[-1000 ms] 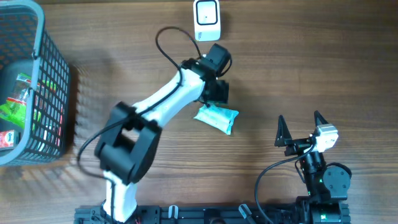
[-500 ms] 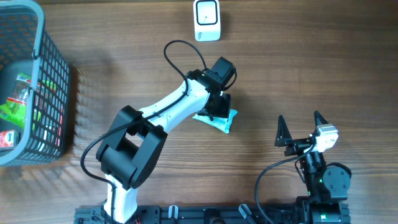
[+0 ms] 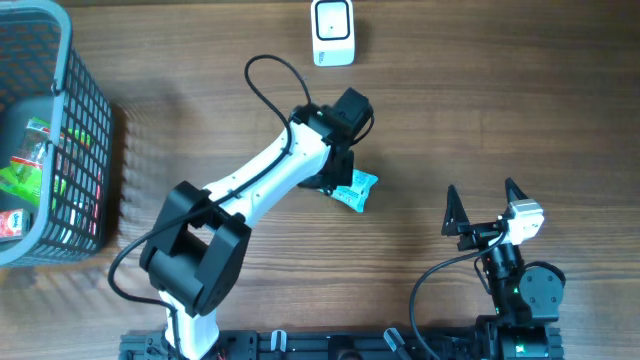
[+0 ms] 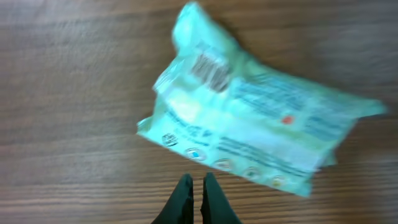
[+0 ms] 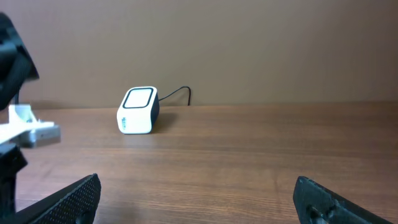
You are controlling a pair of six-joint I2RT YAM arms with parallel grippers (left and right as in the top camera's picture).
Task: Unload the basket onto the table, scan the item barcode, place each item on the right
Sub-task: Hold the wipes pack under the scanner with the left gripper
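The left hand (image 4: 194,198), fingers together, hovered just short of a pale green packet (image 4: 249,124) on the surface (image 4: 62,93). The right hand (image 3: 481,192) stood with fingers wide apart.

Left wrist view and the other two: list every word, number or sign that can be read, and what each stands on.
No text reads as words anywhere.
On the teal packet: lines of print, all blurred.
Its barcode: bars visible, digits unreadable.
Its round signs: too blurred.
On the white scanner: nothing legible.
On the items in the basket: too small.
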